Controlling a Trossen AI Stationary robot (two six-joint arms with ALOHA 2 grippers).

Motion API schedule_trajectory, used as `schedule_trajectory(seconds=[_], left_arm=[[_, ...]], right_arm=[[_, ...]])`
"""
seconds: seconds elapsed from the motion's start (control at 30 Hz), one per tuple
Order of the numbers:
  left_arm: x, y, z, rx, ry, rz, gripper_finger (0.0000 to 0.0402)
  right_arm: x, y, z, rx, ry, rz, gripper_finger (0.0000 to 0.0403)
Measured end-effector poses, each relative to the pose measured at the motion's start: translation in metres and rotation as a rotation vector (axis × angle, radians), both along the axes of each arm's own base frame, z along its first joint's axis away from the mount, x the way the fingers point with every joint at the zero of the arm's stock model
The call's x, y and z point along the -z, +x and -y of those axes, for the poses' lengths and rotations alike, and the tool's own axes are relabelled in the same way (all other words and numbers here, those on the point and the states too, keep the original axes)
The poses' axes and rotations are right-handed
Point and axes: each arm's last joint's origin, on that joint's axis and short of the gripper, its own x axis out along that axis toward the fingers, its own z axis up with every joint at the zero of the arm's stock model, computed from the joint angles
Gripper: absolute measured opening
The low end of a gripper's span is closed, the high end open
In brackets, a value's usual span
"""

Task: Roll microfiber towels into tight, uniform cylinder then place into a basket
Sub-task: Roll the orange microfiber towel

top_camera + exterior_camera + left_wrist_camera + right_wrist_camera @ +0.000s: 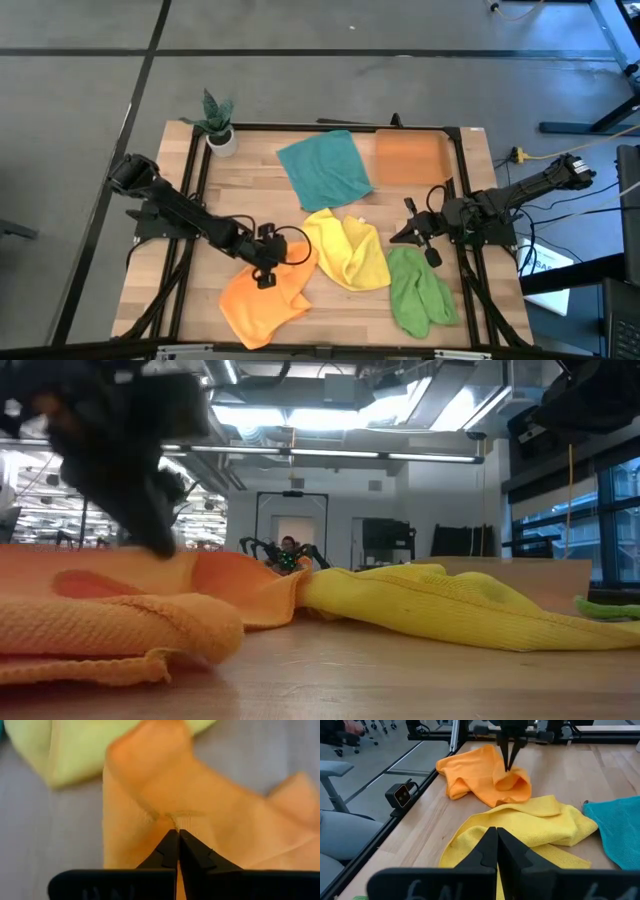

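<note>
Microfiber towels [325,167] all lie unrolled on the bench [250,180], basket [408,158] empty, as the left hand [266,276] pinches the orange towel [262,298]; the right hand [424,238] waits closed.

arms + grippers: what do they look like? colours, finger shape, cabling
Both arms are dark, near black, built of jointed segments. The left gripper and right gripper each have two flat black fingers tapering to a thin point above a wide black crossbar. The right one's crossbar carries faint markings, unreadable. Black cables loop beside the left gripper in the high view and trail behind the right arm's base.
</note>
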Motion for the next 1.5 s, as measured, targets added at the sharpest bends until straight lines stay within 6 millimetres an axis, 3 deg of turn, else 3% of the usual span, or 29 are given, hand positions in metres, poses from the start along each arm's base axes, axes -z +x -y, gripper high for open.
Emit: schedule_trajectory(seconds=[0.47, 0.6, 0.9, 1.2, 1.5], left_arm=[[-0.070, 0.016, 0.006, -0.002, 0.131, -0.086, 0.0000], [-0.063, 0.014, 0.005, -0.008, 0.126, -0.102, 0.0000], [-0.017, 0.003, -0.001, -0.101, 0.184, -0.241, 0.0000], [-0.013, -0.009, -0.023, -0.331, 0.333, -0.324, 0.0000], [-0.013, -0.005, -0.030, -0.343, 0.279, -0.349, 0.0000]], right_arm=[[0.000, 0.000, 0.000, 0.001, 0.000, 0.001, 0.0005], [0.000, 0.000, 0.000, 0.001, 0.000, 0.001, 0.0005], [0.000, 0.000, 0.000, 0.000, 0.000, 0.001, 0.0005], [0.000, 0.000, 0.000, 0.001, 0.000, 0.003, 0.0005], [-0.001, 0.000, 0.000, 0.001, 0.002, 0.008, 0.0005]])
